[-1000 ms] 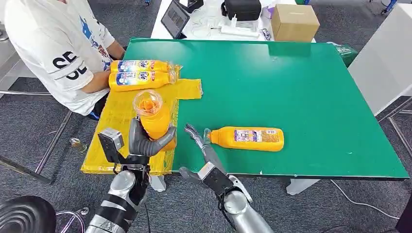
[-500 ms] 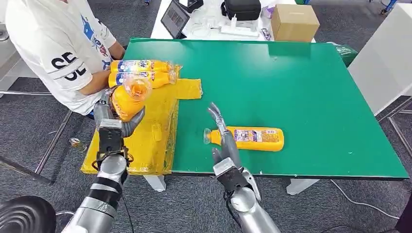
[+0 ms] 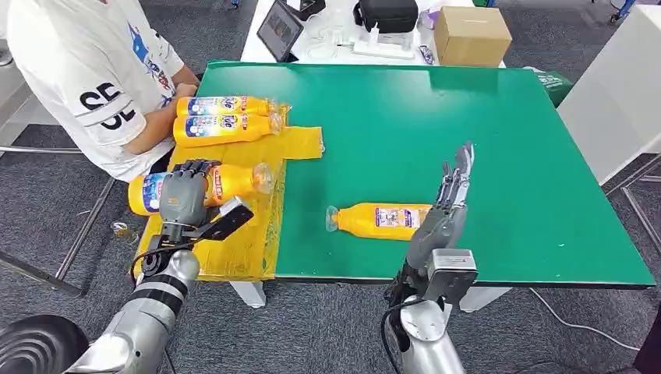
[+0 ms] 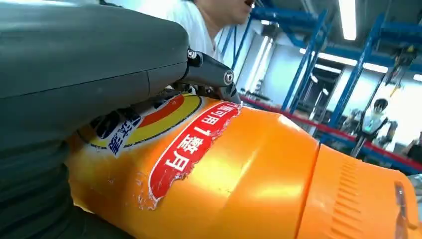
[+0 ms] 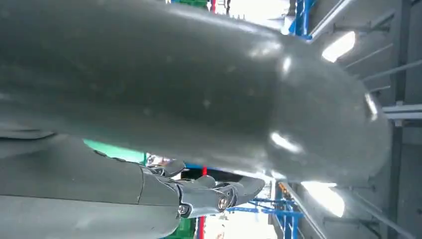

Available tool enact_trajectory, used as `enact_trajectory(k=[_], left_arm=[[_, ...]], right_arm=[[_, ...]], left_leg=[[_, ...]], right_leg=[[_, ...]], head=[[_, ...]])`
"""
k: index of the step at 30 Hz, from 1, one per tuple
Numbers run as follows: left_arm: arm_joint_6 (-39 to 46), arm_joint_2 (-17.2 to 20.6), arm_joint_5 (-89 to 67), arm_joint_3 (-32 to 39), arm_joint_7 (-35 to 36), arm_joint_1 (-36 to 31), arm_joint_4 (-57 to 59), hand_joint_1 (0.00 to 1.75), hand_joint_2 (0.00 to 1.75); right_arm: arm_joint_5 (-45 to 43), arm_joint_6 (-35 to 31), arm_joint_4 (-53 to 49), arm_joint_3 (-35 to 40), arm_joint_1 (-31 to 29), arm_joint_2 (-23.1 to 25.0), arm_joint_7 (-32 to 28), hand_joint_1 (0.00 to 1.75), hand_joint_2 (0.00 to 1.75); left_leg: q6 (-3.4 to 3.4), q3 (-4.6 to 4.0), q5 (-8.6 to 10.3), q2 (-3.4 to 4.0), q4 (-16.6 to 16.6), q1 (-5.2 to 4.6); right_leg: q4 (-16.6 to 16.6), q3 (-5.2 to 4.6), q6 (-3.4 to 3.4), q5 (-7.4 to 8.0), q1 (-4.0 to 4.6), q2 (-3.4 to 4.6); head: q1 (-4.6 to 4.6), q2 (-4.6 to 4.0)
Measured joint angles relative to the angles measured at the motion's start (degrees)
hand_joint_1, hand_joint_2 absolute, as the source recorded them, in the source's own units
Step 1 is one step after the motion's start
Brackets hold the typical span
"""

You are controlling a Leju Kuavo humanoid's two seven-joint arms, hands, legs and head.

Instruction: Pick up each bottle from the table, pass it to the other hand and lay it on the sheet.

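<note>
Held bottle (image 3: pixel 206 184): orange, lying on its side over the near part of the yellow sheet (image 3: pixel 242 234), neck toward the green bench top. My left hand (image 3: pixel 184 196) is wrapped over its labelled middle from above. From the head view I cannot tell whether it already rests on the sheet.
Same bottle, left wrist view (image 4: pixel 239 179): the red and yellow label sits close under my fingers, with large white print I can read; the ribbed orange end points away from the hand.
Bottle on bench (image 3: pixel 379 220): lying on its side on the green bench (image 3: pixel 507 156), cap end toward the sheet, well apart from the held one. My right hand crosses in front of its base end.
Right hand (image 3: pixel 452 187): raised above the bench beside that bottle, fingers straight and apart, grasping nothing. In the right wrist view (image 5: pixel 199 191) the fingers stretch out with nothing between them.
Laid bottles (image 3: pixel 226 118): two, side by side at the far end of the sheet, caps toward the bench centre, touching along their length.
Person (image 3: pixel 93 78): seated at the bench's left, white printed shirt, forearm next to the laid bottles.
Beyond the bench: a cardboard box (image 3: pixel 472 35), a tablet (image 3: pixel 281 29) and a black case (image 3: pixel 388 14) on a white table.
</note>
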Motion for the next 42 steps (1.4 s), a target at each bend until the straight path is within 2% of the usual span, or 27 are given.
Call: enact_trajectory(k=[5, 17, 18, 19, 24, 25, 38, 42], left_arm=[[-2.9, 0.9, -1.8, -0.2, 2.4, -1.2, 5.1, 1.75, 1.75], [-14.2, 3.5, 0.4, -4.1, 0.6, -1.7, 12.2, 1.75, 1.75], [-14.8, 3.6, 0.5, -4.4, 0.7, -1.8, 12.5, 1.34, 1.75], [-15.4, 3.7, 0.5, -4.7, 0.8, -2.0, 12.7, 0.0, 1.75], [-17.6, 3.9, 2.7, -5.2, 0.4, -2.2, 13.4, 0.0, 1.75], [-18.1, 3.9, 3.1, -5.2, 0.3, -2.2, 13.5, 0.0, 0.0], [-23.3, 3.9, 6.3, -5.9, -0.8, -2.3, 13.6, 0.0, 0.0], [-27.8, 3.9, 10.2, -5.9, -2.2, -2.6, 13.6, 0.0, 0.0]], right_arm=[[-1.2, 0.7, 0.0, -1.0, 0.1, 0.3, 0.0, 0.0, 0.0], [-2.0, 6.4, 3.0, -3.8, 0.2, 1.1, 0.0, 0.0, 0.0], [-2.0, 6.6, 3.4, -3.9, 0.2, 1.3, 0.0, 0.0, 0.0], [-2.0, 6.7, 3.8, -4.0, 0.2, 1.4, 0.0, 0.0, 0.0], [-2.4, 8.3, 5.6, -4.5, 0.1, 1.9, 0.5, 0.0, 0.0], [-2.4, 8.5, 5.8, -4.6, 0.1, 2.0, 0.5, 0.0, 0.0], [-2.5, 9.5, 8.0, -5.5, 0.0, 2.6, 1.0, 0.0, 0.0], [-2.7, 10.4, 8.5, -5.9, -0.2, 2.8, 1.4, 0.0, 0.0]], left_leg=[[0.0, 0.0, 0.0, 0.0, 0.0, -0.01], [0.0, 0.0, 0.0, -0.02, 0.0, 0.0], [0.0, 0.0, 0.0, -0.02, 0.0, 0.0], [0.0, 0.01, 0.0, -0.02, 0.0, 0.0], [0.0, 0.09, 0.0, -0.03, 0.0, 0.0], [0.0, 0.12, 0.0, -0.04, 0.0, 0.0], [-0.04, 0.28, 0.04, -0.15, 0.0, 0.0], [-0.04, 0.45, 0.05, -0.21, 0.0, 0.0]], right_leg=[[0.0, 0.0, 0.0, 0.0, -0.01, 0.0], [0.0, 0.03, 0.0, 0.0, 0.0, -0.01], [0.0, 0.04, 0.0, 0.0, 0.0, -0.01], [0.0, 0.05, 0.0, 0.0, 0.0, -0.01], [0.0, 0.14, 0.0, 0.0, 0.0, -0.01], [0.0, 0.16, 0.0, 0.0, 0.0, -0.01], [0.0, 0.35, -0.01, 0.0, -0.01, -0.04], [0.0, 0.53, 0.0, -0.01, -0.01, -0.06]], head=[[0.02, 0.0], [0.02, 0.0], [0.02, 0.0], [0.0, 0.0], [0.0, 0.0], [0.02, 0.0], [0.0, 0.0], [0.02, 0.0]])
